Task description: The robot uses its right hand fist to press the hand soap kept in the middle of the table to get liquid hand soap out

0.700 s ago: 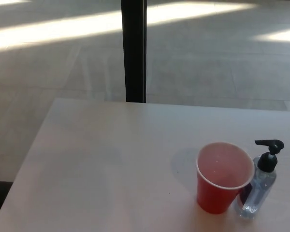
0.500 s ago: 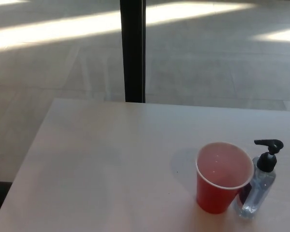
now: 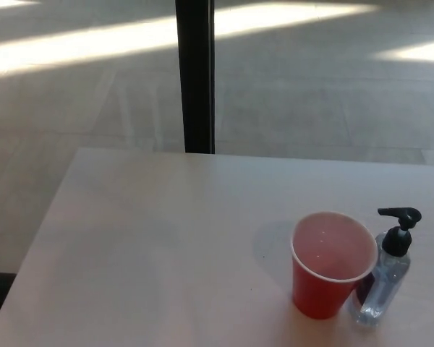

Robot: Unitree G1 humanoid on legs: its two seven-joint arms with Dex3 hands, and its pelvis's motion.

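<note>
- soap bottle (image 3: 385, 289) in the lower right of the frame, upright on the pale table (image 3: 145, 246): clear body, black pump head (image 3: 400, 217) with the spout pointing toward picture left.
- red cup (image 3: 331, 266) just left of the bottle, touching or nearly so, upright, open mouth up, pale inside, partly hiding the bottle's lower left.
- soft shadow on the tabletop, left of the cup.
- black post (image 3: 195, 76) at upper centre, rising from behind the table's far edge.
- grey floor (image 3: 333, 94) beyond, with bright sun strips along the top.
- neither robot hand in the frame, so fingers apart or together: cannot tell.
</note>
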